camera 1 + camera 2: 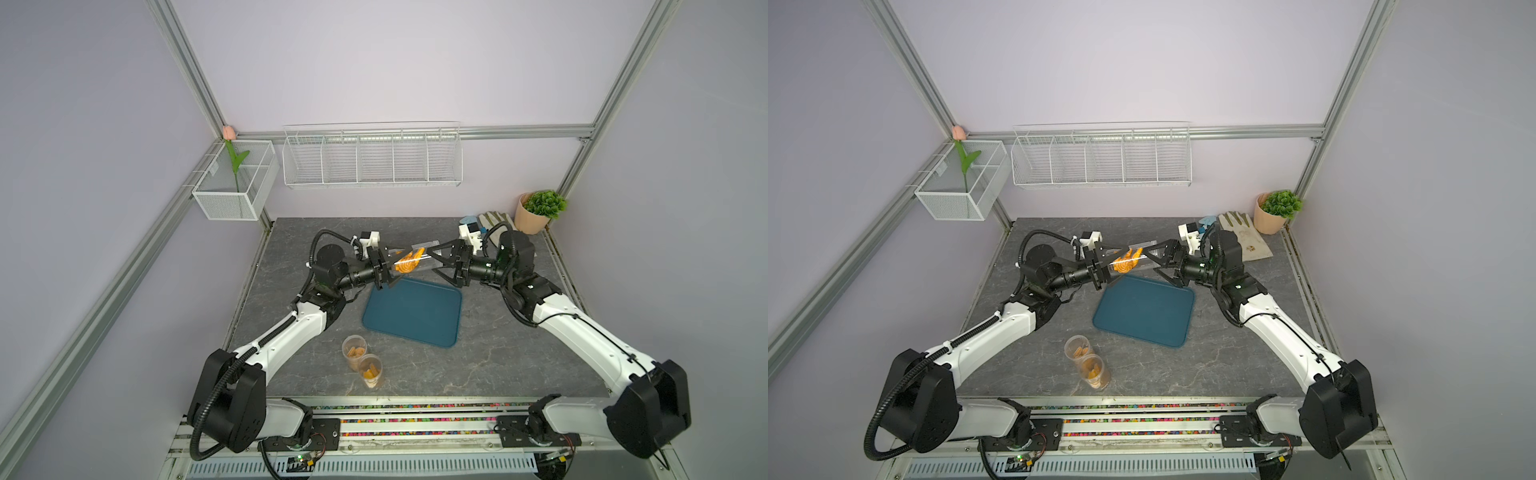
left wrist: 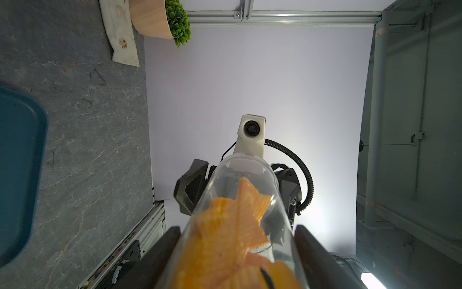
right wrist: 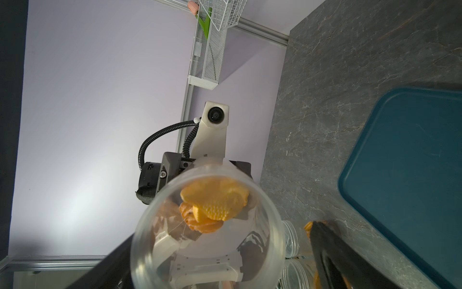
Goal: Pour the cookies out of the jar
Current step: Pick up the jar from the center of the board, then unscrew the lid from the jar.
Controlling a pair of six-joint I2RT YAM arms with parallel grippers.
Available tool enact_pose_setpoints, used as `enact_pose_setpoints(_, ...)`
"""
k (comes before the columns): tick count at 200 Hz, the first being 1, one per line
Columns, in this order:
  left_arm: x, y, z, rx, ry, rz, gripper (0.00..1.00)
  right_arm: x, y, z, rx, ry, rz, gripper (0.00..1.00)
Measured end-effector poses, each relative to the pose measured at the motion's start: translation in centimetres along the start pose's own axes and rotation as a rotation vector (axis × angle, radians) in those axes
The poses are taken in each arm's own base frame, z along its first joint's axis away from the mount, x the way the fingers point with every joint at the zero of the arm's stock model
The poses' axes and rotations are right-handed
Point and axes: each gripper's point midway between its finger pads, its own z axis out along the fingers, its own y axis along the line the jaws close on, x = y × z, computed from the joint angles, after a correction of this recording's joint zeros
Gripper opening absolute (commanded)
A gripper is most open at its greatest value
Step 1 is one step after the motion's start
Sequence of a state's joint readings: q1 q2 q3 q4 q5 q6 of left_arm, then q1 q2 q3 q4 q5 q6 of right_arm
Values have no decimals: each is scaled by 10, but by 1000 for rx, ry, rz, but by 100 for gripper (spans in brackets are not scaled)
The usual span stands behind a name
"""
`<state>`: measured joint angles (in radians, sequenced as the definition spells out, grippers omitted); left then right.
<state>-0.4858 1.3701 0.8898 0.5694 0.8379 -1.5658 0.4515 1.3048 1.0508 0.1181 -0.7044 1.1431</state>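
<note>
Over the grey table [image 1: 519,353], left end effector [image 1: 388,266] clamps the jar [image 1: 426,257]; right end effector [image 1: 440,264] stands wide around its mouth.

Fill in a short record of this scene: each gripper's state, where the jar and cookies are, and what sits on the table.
left gripper: shut on the jar, holding it on its side above the table
right gripper: open, fingers apart at the jar's mouth
cookies: orange, inside the held jar
tray: dark teal, flat on the table, no cookies on it
other jars: two, upright near the front, cookies inside
</note>
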Motion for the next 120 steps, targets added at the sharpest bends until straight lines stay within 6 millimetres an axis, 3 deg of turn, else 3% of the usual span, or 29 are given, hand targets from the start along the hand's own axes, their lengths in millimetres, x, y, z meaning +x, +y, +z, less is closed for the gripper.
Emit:
enact_pose_setpoints(21, 0, 0, 0, 0, 0, 0, 70, 0, 2, -2, 14, 8, -10, 88)
enact_pose_setpoints(68, 4, -3, -1, 11, 4, 11, 70, 0, 21, -7, 17, 48, -49, 88)
enact_pose_setpoints(120, 6, -3, -2, 12, 15, 13, 70, 9, 14, -10, 54, 92, -51, 88)
